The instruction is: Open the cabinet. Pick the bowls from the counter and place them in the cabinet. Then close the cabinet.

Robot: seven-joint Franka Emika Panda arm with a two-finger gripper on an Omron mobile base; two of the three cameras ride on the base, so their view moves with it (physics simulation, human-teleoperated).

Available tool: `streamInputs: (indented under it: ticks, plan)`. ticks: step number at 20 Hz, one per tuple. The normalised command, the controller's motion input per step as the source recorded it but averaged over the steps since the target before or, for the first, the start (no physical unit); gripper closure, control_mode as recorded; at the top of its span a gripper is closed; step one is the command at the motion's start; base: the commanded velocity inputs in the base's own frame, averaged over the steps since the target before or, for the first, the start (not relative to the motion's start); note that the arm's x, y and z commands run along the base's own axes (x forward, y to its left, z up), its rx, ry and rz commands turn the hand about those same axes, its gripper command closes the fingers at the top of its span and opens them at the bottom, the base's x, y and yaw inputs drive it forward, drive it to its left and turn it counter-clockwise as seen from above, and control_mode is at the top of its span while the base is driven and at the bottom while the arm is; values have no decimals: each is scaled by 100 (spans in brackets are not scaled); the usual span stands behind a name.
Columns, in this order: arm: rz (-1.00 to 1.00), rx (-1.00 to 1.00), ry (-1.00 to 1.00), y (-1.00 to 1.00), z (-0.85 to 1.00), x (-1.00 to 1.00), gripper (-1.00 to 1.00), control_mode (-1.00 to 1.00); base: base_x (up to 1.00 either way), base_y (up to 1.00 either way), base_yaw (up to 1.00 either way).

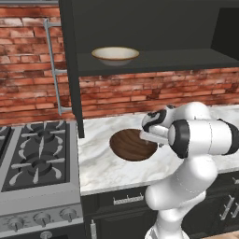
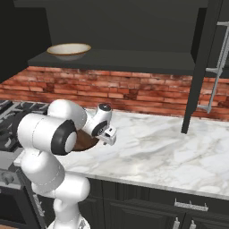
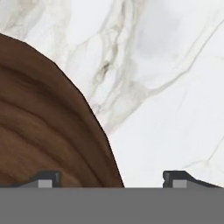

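The dark brown wood-grain bowl [image 1: 127, 145] [image 2: 86, 141] [image 3: 39, 127] rests on the marble counter [image 1: 105, 170] [image 2: 170, 147] [image 3: 175, 87]. My gripper [image 3: 109, 180] [image 1: 150, 138] hangs low over the bowl's right rim. It is open, one fingertip over the bowl's inside and the other over bare marble, the rim running between them. The cream bowl [image 1: 115, 54] [image 2: 68, 50] with a tan rim sits on the lower shelf of the black cabinet [image 1: 154, 61] [image 2: 134, 60]. The cabinet stands open, its doors [image 1: 71, 70] [image 2: 203, 67] swung outward.
A grey gas stovetop [image 1: 37, 154] [image 2: 11, 120] with light grey grates adjoins the counter on the left. A red brick wall [image 1: 140, 93] backs the counter. Dark drawers [image 1: 126, 200] [image 2: 188, 208] with short handles run below the counter edge. The open door's bar handle [image 1: 53, 65] juts out.
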Motion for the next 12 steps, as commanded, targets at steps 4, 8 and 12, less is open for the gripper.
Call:
streamInputs:
  ticks: [4,8,12]
  plan:
    - [0,0,0,21,-17,11,100,-100,0,0,0]
    - [0,0,0,11,-13,0,100,-100,0,0,0]
    - [0,0,0,12,-15,2,100,-100,0,0,0]
